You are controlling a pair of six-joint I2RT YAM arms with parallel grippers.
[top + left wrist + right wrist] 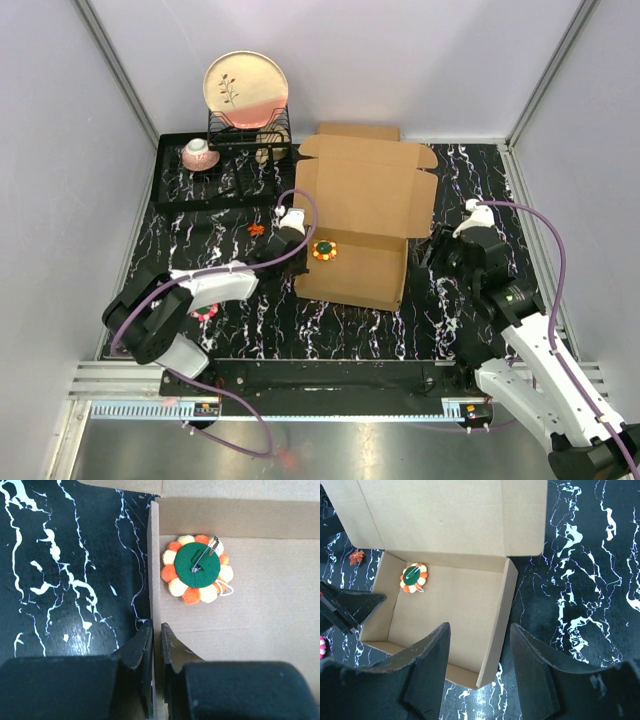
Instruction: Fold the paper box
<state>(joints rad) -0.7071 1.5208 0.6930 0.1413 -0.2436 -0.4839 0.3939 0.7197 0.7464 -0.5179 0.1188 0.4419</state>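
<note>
The paper box (365,272) lies open in the middle of the table, its lid (365,190) standing up at the back. An orange, yellow and green flower pin (198,569) lies inside, near the left wall. My left gripper (156,630) is shut on the box's left wall (154,570), one finger outside and one inside. In the top view the left gripper (297,232) sits at that wall. My right gripper (479,626) hangs open near the right wall (501,620), not touching it. It also appears in the top view, right gripper (437,248).
The lid's tuck flap shows behind the lid. A black tray (170,190) at the back left holds a wire rack (250,130) with a plate (246,88) and a cup (199,153). A small orange leaf (257,229) and a pink flower pin lie left of the box.
</note>
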